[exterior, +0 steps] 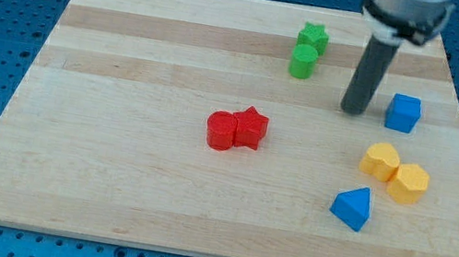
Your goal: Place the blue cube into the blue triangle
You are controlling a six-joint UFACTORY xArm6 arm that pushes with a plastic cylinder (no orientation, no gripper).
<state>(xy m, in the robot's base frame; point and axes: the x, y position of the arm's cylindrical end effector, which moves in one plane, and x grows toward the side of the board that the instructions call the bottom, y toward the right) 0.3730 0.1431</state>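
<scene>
Our tip (355,110) sits just left of the small blue plastic cube (403,113) near the wooden surface's (113,156) right edge. No hand here, just a rod. We'd loop behind it, then shove it toward the blue triangle block (352,207), dodging the yellow blocks (395,172).

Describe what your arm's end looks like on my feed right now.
A straight, dark grey cylindrical rod hangs from a wider, silvery-grey round mount at the view's top. My tip is blunt and plain. No cables or markings show.
</scene>
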